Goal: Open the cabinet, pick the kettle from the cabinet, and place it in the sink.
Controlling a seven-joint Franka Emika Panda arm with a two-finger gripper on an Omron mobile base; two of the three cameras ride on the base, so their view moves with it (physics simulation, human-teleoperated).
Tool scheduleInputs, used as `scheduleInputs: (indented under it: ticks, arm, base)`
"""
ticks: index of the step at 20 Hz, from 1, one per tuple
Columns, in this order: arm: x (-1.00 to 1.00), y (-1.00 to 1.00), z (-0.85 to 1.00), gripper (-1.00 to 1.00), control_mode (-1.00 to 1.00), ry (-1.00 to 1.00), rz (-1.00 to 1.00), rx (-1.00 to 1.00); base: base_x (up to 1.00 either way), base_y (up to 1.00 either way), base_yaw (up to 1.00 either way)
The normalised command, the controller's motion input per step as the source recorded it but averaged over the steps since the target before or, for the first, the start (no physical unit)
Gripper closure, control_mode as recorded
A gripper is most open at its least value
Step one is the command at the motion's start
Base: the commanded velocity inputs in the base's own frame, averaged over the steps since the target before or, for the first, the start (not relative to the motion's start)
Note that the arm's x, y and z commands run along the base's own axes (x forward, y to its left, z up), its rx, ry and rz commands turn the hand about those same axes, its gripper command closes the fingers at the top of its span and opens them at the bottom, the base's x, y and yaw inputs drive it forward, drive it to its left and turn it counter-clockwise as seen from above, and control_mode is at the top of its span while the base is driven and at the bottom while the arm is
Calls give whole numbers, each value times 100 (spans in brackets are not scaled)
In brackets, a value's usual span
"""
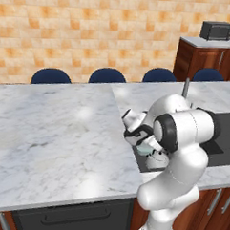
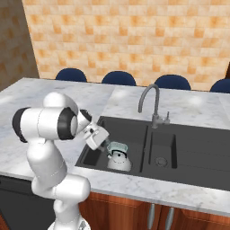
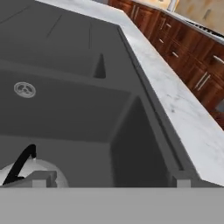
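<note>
A white body marks the kettle (image 2: 118, 158), which you will find sitting upright on the floor of the sink (image 2: 188, 148), in the left basin, at the lower centre of the right base view. It is squat and rounded, with a black arched handle and a small dark knob on the lid. In the left base view, only its pale body (image 1: 155, 160) is visible, beneath the arm at centre right.

The gripper (image 2: 109, 144) hangs just above and to the left of the kettle in the right base view. Its fingers stand wide apart and grip nothing. Whether a fingertip touches the handle cannot be determined. In the hand view, the kettle (image 3: 33, 170) lies at the lower left, with the left fingertip (image 3: 40, 179) in front of its lid and the right fingertip (image 3: 183, 181) well apart at the lower right. The kettle therefore lies off the left finger, not between the two.

Judge the placement as achieved: the kettle rests in the basin, released. The next move is likely a clean lift straight up, away from the arched handle.
</note>
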Motion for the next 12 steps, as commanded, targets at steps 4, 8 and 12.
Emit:
scheduleInputs:
  ticks: [4,8,12]
  arm:
    - [-31,3,37,-100,-100,0,21,13]
    - [-28,5,41,-100,-100,0,26,17]
    - [-28,6,41,-100,-100,3,26,13]
  base:
    - [0,0,0]
    - [0,0,0]
    - [0,0,0]
